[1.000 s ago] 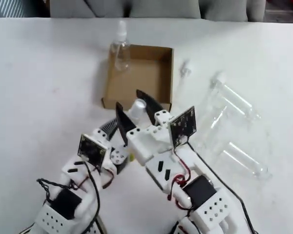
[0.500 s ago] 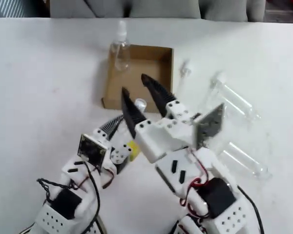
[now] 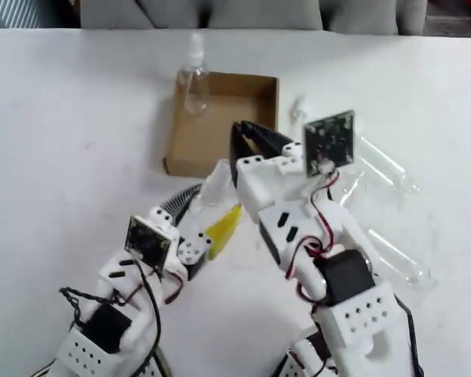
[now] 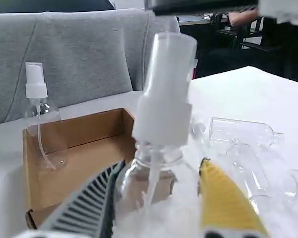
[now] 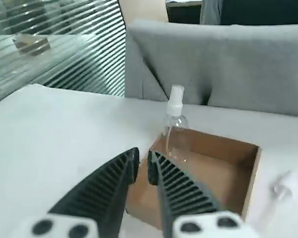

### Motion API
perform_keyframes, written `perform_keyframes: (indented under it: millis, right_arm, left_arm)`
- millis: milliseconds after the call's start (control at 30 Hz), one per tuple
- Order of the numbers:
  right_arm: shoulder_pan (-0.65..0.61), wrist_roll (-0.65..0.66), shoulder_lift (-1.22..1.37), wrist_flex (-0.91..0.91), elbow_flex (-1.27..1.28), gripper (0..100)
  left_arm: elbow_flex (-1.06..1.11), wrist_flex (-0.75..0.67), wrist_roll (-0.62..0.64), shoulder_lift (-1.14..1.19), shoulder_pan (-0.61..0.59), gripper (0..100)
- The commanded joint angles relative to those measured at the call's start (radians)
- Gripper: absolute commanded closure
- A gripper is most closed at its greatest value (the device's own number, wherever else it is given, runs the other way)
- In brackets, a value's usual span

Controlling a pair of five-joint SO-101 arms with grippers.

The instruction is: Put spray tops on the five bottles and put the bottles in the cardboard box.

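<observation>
My left gripper (image 3: 208, 206) is shut on a clear bottle (image 3: 213, 185) near the front wall of the cardboard box (image 3: 220, 126). In the left wrist view the bottle (image 4: 156, 178) stands upright between the grey and yellow fingers of the left gripper (image 4: 161, 168), with a white spray top (image 4: 165, 99) on its neck. My right gripper (image 3: 240, 127) hangs above the box, shut and empty; the right wrist view shows the right gripper (image 5: 142, 158) with its fingertips almost touching. A second capped bottle (image 3: 193, 78) stands upright in the box's far left corner.
Several clear bottles without tops lie on the table right of the box (image 3: 377, 165) (image 3: 392, 259). A loose spray top (image 3: 297, 110) lies beside the box's right wall. A grey sofa runs behind the table's far edge.
My right gripper has let go of the spray top, risen, swung over the box and shut. The left arm with its bottle has stayed still.
</observation>
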Motion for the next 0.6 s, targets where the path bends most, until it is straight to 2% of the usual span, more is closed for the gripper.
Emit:
perform_keyframes:
  millis: [0,167,433,567]
  right_arm:
    - [-0.028,-0.006,0.024,0.002,-0.048,98.3]
    - [-0.122,-0.005,0.024,0.004,-0.049,98.3]
    - [-0.143,-0.009,0.024,0.039,-0.048,98.2]
    - [-0.211,-0.097,0.024,0.088,-0.052,98.2]
  left_arm:
    - [-0.008,-0.020,0.011,-0.019,0.001,98]
    - [-0.008,-0.021,0.011,-0.019,0.001,98]
    - [-0.008,-0.023,0.011,-0.019,0.001,98]
    - [-0.008,-0.025,0.011,-0.019,0.001,98]
